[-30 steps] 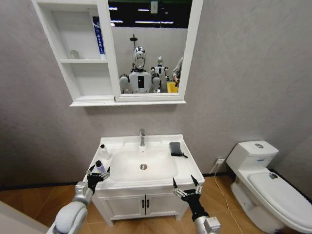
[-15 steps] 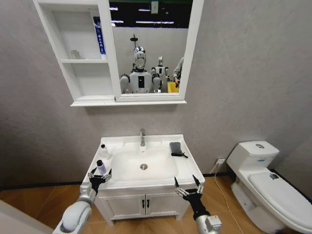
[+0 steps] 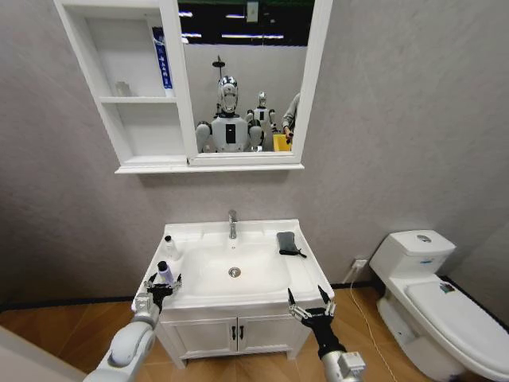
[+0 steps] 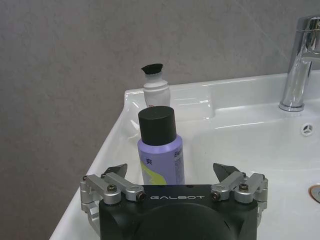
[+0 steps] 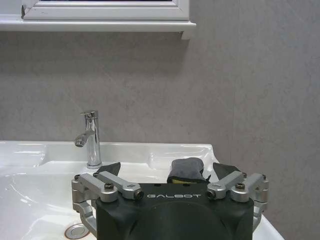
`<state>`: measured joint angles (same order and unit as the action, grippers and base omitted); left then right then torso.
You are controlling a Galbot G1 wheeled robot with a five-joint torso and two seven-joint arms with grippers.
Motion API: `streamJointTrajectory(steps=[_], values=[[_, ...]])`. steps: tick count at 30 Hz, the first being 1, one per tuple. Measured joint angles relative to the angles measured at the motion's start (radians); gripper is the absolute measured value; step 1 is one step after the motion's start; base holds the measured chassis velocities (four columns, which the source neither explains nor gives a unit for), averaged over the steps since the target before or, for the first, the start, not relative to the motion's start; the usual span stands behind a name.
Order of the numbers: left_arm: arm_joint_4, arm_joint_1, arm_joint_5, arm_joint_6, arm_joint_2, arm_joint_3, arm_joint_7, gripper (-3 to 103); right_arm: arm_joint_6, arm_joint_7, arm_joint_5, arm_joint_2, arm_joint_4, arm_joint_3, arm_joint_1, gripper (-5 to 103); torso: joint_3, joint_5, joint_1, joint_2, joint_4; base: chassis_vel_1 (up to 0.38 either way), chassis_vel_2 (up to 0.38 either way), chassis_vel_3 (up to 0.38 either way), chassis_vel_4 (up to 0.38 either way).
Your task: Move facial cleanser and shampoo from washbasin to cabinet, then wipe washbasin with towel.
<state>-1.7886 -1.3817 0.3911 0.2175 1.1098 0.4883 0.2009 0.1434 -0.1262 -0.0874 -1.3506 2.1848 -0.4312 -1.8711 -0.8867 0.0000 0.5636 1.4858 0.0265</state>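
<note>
We're in a small grey-walled bathroom, facing the washbasin (image 3: 233,274) with the cabinet (image 3: 131,99) and its mirror up on the wall and a toilet (image 3: 445,306) off to the right. From the head view, the left gripper (image 3: 161,285) sits at the basin's front-left corner, right at a purple bottle (image 3: 165,273), a small white bottle (image 3: 169,246) stands further back along that edge, and the towel (image 3: 288,243) lies on the right ledge near the tap (image 3: 232,224). The right gripper (image 3: 312,307) hangs spread open off the front-right corner, idle. Left wrist view: the purple bottle (image 4: 160,145) stands between the wide-open fingers, not gripped yet, white bottle (image 4: 156,87) behind it. Right wrist view: open claw (image 5: 169,170), towel (image 5: 187,170) beyond it. So we reckon nothing's moved yet: both bottles and the wipe remain. The bottle's close to the basin edge, so careful closing; there's plenty of open air up to the shelves, though a blue tube (image 3: 161,60) already occupies the top one.
</note>
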Motion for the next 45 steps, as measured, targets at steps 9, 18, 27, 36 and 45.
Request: streamJointTrajectory(steps=[9, 18, 27, 36, 45], values=[[0.012, 0.002, 0.012, -0.010, 0.006, 0.011, 0.005, 50, 0.001, -0.006, 0.000, -0.011, 0.011, -0.005, -0.013, 100, 0.000, 0.0000, 0.000, 0.000, -0.0001, 0.000, 0.000, 0.000, 0.000], [-0.082, -0.012, 0.045, -0.025, -0.062, 0.038, -0.001, 43, -0.002, -0.017, -0.016, -0.011, 0.032, -0.027, -0.018, 100, 0.000, 0.0000, 0.000, 0.000, -0.0001, 0.000, 0.000, 0.000, 0.000], [-0.277, 0.010, 0.292, 0.045, -0.368, 0.144, 0.049, 43, -0.018, -0.033, -0.036, 0.015, 0.061, -0.053, -0.019, 100, 0.000, 0.0000, 0.000, 0.000, -0.0002, 0.000, 0.000, 0.000, 0.000], [-0.323, 0.254, 0.768, 0.235, -0.736, 0.206, 0.190, 43, -0.035, -0.044, -0.049, 0.031, 0.087, -0.061, -0.019, 100, 0.000, 0.0001, 0.000, 0.000, 0.0001, 0.000, 0.000, 0.000, 0.000], [-0.238, 0.420, 0.931, 0.324, -0.846, 0.158, 0.196, 43, -0.035, -0.043, -0.035, 0.028, 0.093, -0.053, -0.015, 100, 0.000, -0.0002, 0.000, 0.000, -0.0003, 0.000, 0.000, 0.000, 0.000]])
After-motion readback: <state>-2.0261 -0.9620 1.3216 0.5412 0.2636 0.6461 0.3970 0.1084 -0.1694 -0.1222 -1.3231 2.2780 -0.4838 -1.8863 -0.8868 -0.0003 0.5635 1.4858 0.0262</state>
